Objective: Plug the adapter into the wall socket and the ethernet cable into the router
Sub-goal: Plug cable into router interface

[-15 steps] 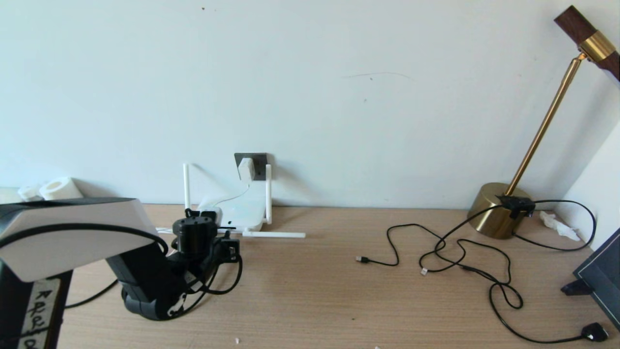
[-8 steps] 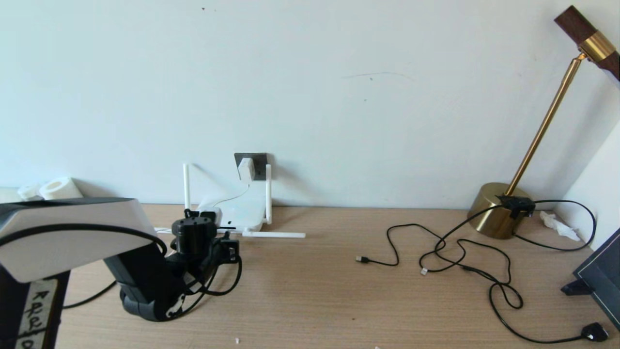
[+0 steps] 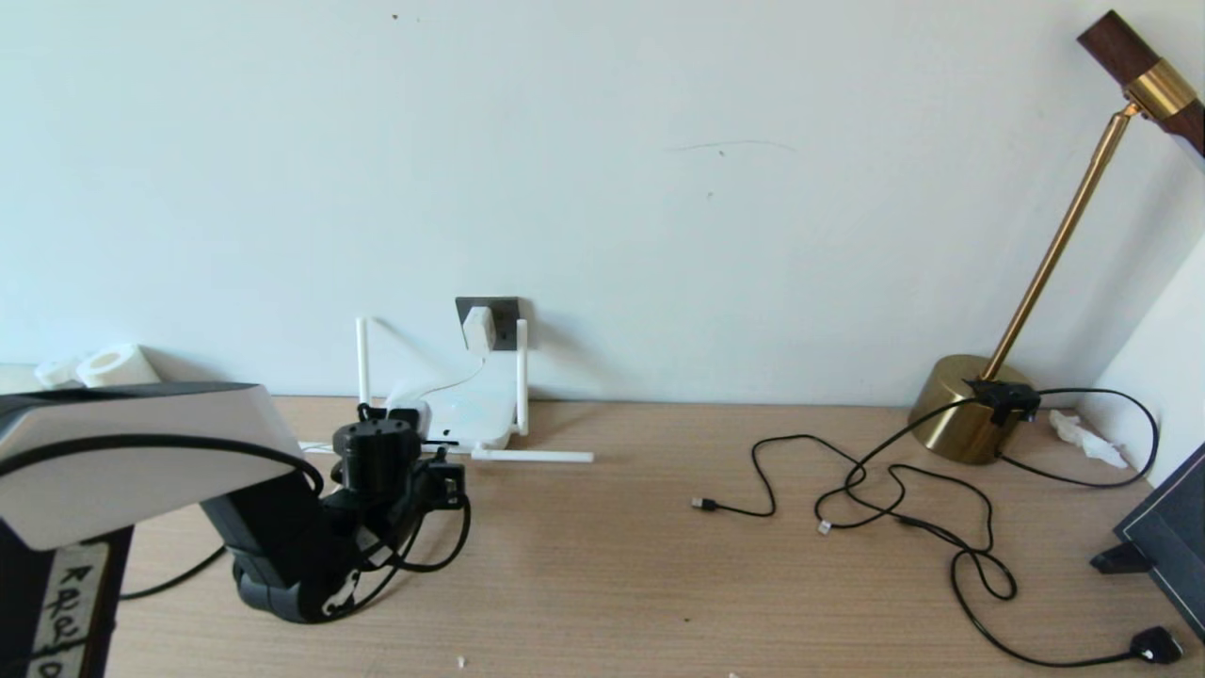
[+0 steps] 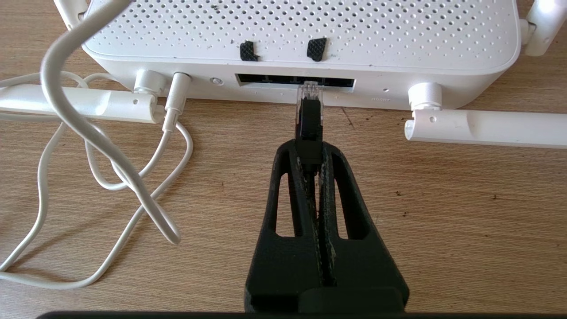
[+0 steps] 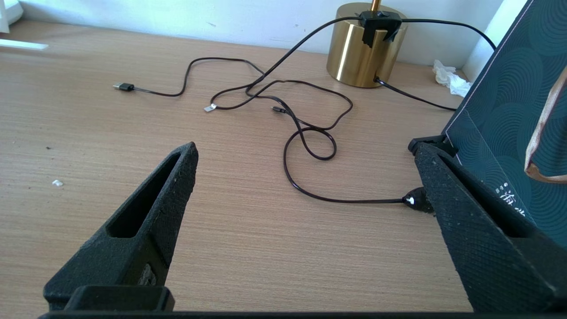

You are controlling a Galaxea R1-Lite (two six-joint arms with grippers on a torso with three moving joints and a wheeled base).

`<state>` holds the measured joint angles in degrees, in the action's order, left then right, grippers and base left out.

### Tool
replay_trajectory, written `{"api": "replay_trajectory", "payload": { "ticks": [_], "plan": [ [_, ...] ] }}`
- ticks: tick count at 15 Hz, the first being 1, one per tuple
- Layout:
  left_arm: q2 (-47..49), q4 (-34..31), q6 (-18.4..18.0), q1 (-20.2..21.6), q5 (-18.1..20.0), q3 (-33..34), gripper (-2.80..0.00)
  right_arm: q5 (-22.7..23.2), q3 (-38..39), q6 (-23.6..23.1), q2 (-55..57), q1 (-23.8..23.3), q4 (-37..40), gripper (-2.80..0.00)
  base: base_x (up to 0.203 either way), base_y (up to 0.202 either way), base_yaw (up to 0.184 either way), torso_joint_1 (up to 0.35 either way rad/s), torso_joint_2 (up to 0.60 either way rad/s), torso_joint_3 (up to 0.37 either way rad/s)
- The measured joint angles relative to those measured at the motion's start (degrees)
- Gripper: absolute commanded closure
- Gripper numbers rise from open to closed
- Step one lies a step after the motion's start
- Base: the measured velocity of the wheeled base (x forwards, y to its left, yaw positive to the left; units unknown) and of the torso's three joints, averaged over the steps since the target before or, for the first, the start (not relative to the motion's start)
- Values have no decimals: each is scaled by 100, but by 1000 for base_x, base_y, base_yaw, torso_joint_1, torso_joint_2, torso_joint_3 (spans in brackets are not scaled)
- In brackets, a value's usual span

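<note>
Right now the ethernet cable [image 4: 308,119] is pinched by its black boot between the closed fingers of the left claw [image 4: 310,153], its clear plug tip at the mouth of the dark port strip on the router [image 4: 301,40]; whether it is seated I cannot tell. That router lies flat on the worktop [image 3: 612,565] against the wall, two antennas upright, others lying level beside it. Just above it, the adapter [image 3: 477,329] sits in the wall socket [image 3: 504,311], its thin white cord [image 4: 102,146] looping down to the router's edge. Well apart, the right claw [image 5: 305,150] hangs wide open and empty over thin black cords [image 5: 305,133], near a brass lamp base [image 5: 361,48] and a dark patterned bag [image 5: 509,115].
</note>
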<state>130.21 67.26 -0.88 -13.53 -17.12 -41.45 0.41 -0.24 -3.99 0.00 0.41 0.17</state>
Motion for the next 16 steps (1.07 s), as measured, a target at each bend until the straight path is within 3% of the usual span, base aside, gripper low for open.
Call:
{"api": "replay_trajectory", "payload": {
  "ticks": [16],
  "plan": [
    [22,-4,-5,0,0,-66,0,-1,0,-2,0,0,2,-280,0,0,0,0,0,0]
  ]
}}
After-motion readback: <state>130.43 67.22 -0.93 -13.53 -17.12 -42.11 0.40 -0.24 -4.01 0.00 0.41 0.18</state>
